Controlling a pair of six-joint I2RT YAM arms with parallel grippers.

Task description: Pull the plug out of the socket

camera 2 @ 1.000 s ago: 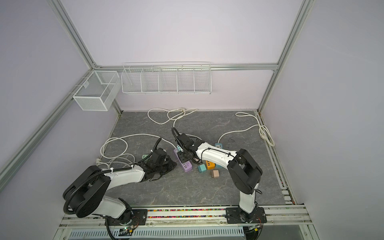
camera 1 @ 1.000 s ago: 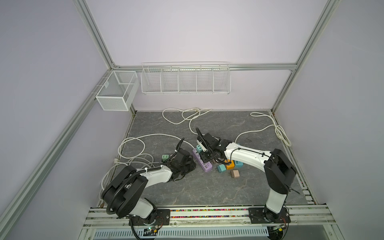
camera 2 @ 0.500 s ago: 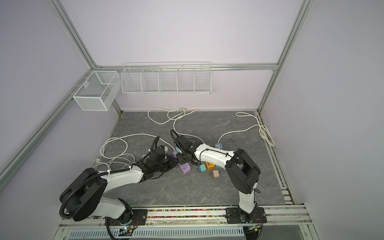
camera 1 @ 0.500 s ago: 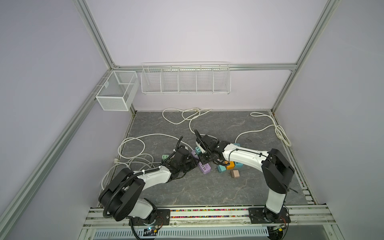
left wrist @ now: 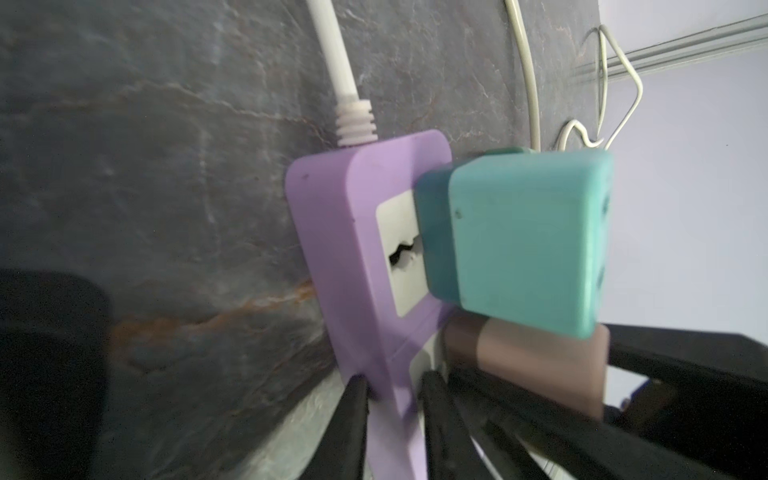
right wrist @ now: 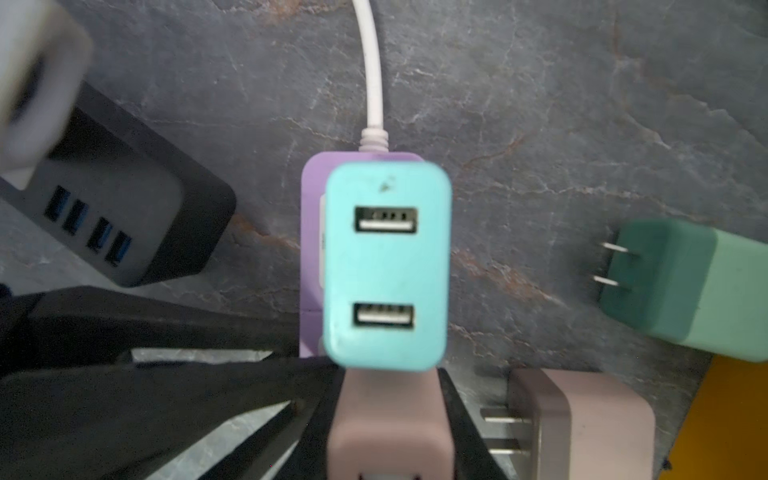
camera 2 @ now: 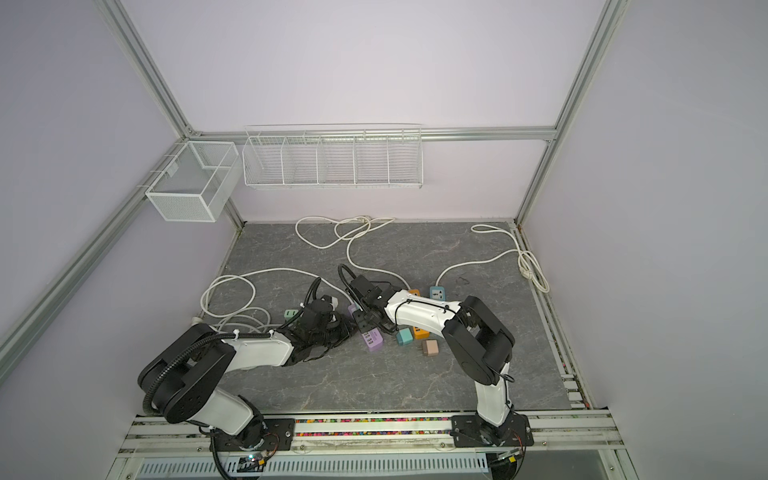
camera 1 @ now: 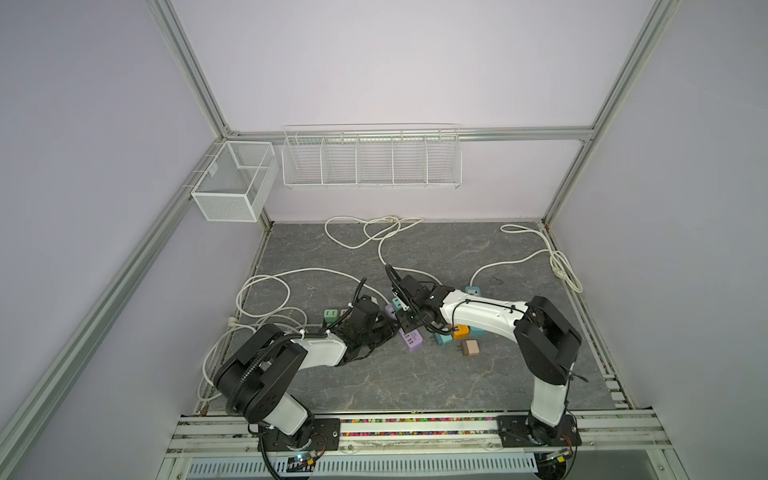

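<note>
Purple socket strip (left wrist: 332, 249) lies flat; the left gripper (left wrist: 392, 395) clamps its edge. Teal two-port USB plug (right wrist: 386, 266) sits at the strip's cord end. Mauve plug (right wrist: 388, 436), next along the strip, is clamped by the right gripper (right wrist: 388, 399).

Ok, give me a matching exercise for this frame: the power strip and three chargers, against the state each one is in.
Things:
1. purple power strip
2. teal USB charger
3. pink charger on the strip
4. green charger

States:
A. lying loose on the table, prongs bare
B. pinched by the right gripper
C. plugged in, ungripped
D. edge clamped by the left gripper

Pairs: 1-D, 2-C, 3-B, 4-A
</note>
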